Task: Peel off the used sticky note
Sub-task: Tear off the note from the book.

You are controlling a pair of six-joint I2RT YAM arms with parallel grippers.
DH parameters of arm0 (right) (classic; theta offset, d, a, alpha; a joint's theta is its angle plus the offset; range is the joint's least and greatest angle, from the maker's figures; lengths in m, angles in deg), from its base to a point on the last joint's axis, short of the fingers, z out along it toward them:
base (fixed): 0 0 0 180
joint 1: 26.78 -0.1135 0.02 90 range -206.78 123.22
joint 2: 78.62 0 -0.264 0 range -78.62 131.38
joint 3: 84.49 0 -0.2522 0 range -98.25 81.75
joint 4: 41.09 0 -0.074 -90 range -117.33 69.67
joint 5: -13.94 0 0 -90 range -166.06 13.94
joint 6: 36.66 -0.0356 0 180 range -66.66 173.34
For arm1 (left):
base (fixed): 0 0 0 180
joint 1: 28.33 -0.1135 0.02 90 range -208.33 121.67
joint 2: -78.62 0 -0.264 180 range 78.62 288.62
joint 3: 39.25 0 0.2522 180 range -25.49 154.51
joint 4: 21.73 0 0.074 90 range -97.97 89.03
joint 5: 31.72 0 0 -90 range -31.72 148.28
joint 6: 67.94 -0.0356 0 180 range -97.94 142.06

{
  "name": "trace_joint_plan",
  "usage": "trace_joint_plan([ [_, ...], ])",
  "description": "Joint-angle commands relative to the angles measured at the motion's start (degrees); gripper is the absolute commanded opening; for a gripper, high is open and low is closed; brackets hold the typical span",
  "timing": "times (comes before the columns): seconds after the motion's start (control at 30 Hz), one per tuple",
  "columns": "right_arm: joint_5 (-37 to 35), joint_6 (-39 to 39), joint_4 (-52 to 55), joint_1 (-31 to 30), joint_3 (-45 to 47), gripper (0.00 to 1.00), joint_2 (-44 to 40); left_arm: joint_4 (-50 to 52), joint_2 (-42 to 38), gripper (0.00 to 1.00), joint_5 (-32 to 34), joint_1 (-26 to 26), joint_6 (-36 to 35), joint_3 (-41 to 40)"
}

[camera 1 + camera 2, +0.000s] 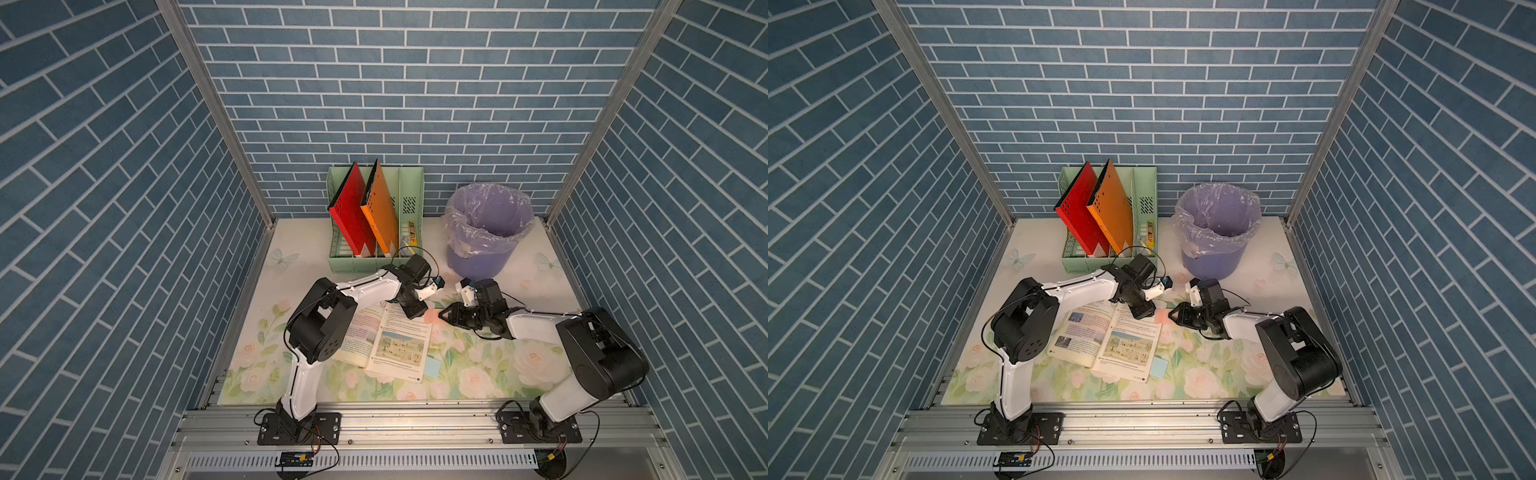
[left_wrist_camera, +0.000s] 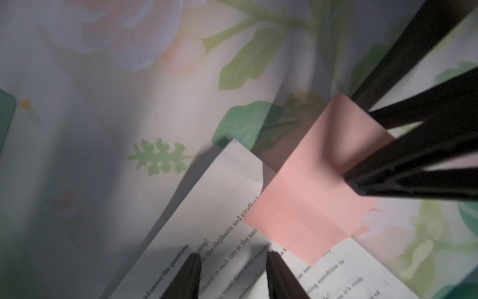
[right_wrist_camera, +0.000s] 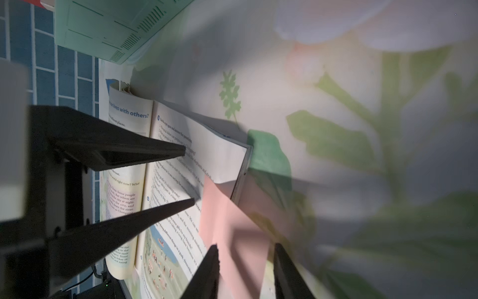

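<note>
Near bin, right hand parted astride pink note; left hand parted on book.

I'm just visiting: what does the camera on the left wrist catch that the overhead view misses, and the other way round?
Only the left wrist camera shows the folded page corner, readable print and creases in the pink sticky note. Only a top view shows the purple bin, the green file rack holding a red folder and an orange folder, and a blue sticky note at the open book's edge. Both show the pink note on that book's edge, the left gripper over the page and the right gripper at the note.
</note>
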Motion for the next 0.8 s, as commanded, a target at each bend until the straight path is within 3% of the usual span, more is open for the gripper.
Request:
trace_joint_plan([
  [0.0, 1.0, 3.1, -0.8, 0.2, -1.6, 0.35, 0.8, -0.1, 2.2, 0.44, 0.8, -0.3, 0.5, 3.3],
  [0.27, -3.2, 6.5, 0.5, 0.0, -2.2, 0.28, 0.6, 3.5, 8.1, 0.41, -1.4, -0.3, 0.7, 12.4],
  [0.77, -4.4, 7.4, -0.4, -0.9, -1.9, 0.22, 2.0, 8.1, 8.4, 0.43, -3.1, -0.9, -3.9, 12.4],
])
